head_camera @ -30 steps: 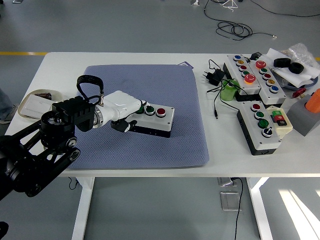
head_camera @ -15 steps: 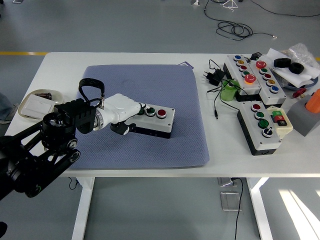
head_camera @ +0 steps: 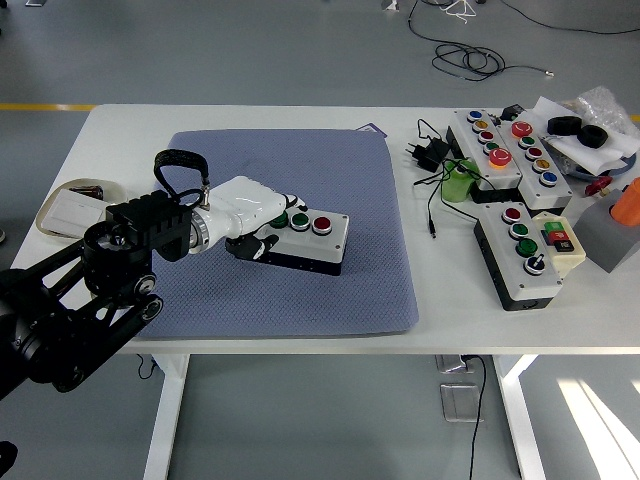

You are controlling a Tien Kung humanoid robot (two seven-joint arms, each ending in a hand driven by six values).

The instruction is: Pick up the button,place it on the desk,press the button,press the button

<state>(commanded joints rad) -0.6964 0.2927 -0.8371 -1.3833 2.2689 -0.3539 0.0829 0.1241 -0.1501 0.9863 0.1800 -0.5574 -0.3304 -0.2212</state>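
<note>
The button box (head_camera: 300,238) lies flat on the blue mat (head_camera: 290,230) in the middle of the white table (head_camera: 250,115), a little right of the mat's centre, long side running left to right. Its pale top shows a green button (head_camera: 299,220) and a red button (head_camera: 321,223), with another green one partly under the hand. The left hand (head_camera: 248,212) (white shell, black arm behind it) comes in from the lower left and rests over the box's left end, fingers (head_camera: 287,207) curled down onto the top near the left buttons and the thumb low against the box's front side. Whether it grips the box or only presses on it, I cannot tell.

Off to the right, clear of the mat, sit more button boxes (head_camera: 520,255), a black plug (head_camera: 428,152) and a green roll (head_camera: 459,183). A dish (head_camera: 62,212) sits at the left edge.
</note>
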